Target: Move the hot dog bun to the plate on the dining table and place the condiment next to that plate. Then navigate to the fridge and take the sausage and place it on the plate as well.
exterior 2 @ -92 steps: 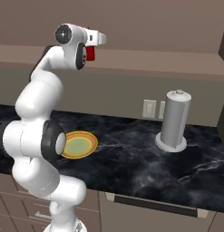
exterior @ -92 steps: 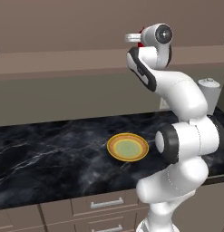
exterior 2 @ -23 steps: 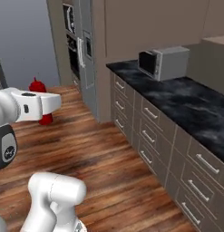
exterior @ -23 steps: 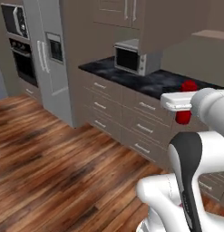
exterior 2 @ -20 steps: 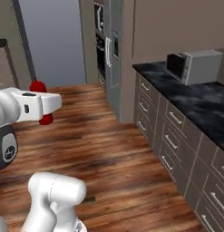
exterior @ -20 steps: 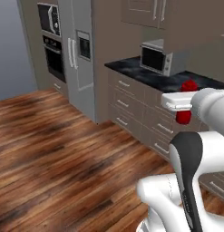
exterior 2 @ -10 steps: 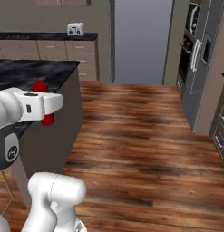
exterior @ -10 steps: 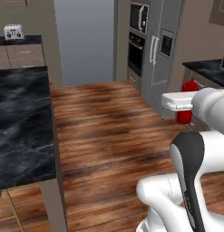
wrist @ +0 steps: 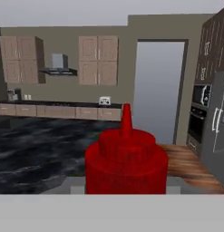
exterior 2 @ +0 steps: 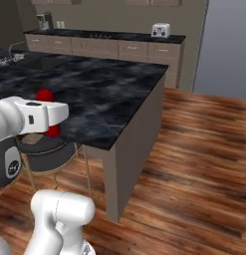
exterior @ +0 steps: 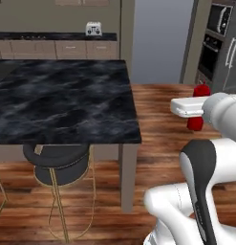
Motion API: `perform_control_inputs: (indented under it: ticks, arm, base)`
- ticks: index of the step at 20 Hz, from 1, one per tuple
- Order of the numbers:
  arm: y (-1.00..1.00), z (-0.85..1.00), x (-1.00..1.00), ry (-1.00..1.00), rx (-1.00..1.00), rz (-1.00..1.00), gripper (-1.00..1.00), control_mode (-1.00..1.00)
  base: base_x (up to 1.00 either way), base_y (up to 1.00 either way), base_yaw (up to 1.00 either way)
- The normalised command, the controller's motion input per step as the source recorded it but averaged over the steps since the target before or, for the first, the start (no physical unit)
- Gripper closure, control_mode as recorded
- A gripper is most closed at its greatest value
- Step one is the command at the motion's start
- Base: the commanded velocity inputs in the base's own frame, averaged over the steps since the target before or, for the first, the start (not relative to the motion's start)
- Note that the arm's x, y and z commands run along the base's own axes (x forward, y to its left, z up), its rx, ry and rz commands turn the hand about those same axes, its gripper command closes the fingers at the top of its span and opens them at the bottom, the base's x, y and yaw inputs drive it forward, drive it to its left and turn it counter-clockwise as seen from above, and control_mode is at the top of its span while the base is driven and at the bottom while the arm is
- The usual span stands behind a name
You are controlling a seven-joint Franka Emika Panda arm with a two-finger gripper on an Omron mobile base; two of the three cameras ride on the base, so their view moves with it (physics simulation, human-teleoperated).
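The red condiment bottle (wrist: 126, 158) sits upright in the hand (exterior: 195, 117), nozzle up, pinched at its lower body so it rides level while the base drives; in the hand view it stands right in front of the camera, and in the left base view its red cap and base (exterior: 198, 107) show above and below the white hand. In the right base view the bottle (exterior 2: 46, 110) peeks from behind the hand (exterior 2: 47, 115), just off the near edge of the dark marble counter (exterior 2: 99, 94). Holding it high and close to the arm's body looks like a carrying pose, not a placing one: the bottle is beside the counter, not over it, and I see no plate or bun on the part of the counter in view. Below the counter's near edge stands a dark round stool (exterior: 56, 162) with thin brass legs, and beyond the counter, on the back worktop, is a white toaster (exterior: 93, 28); to the counter's right lie wooden floor (exterior 2: 194, 149) and the wall oven column (exterior: 216, 24). Compared with half a second ago, the whole scene has swung: the counter, then only a strip at the left of the left base view, now spreads across most of it, so the base has turned toward it, while the arm keeps the same folded pose with the bottle in its grip.
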Motion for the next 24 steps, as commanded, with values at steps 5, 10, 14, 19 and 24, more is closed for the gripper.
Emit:
perform_control_inputs:
  ticks: [5,10,14,19,24]
  arm:
    - [0.0,0.0,0.0,0.0,0.0,0.0,1.0,1.0]
    - [0.0,0.0,0.0,0.0,0.0,0.0,1.0,1.0]
    - [0.0,0.0,0.0,0.0,0.0,0.0,1.0,1.0]
    - [0.0,0.0,0.0,0.0,0.0,0.0,1.0,1.0]
    - [0.0,0.0,0.0,0.0,0.0,0.0,1.0,1.0]
  base:
    - [-0.18,1.0,0.22]
    - [0.0,1.0,0.09]
    - [0.0,1.0,0.01]
    - [0.0,1.0,0.0]
    - [0.0,1.0,0.0]
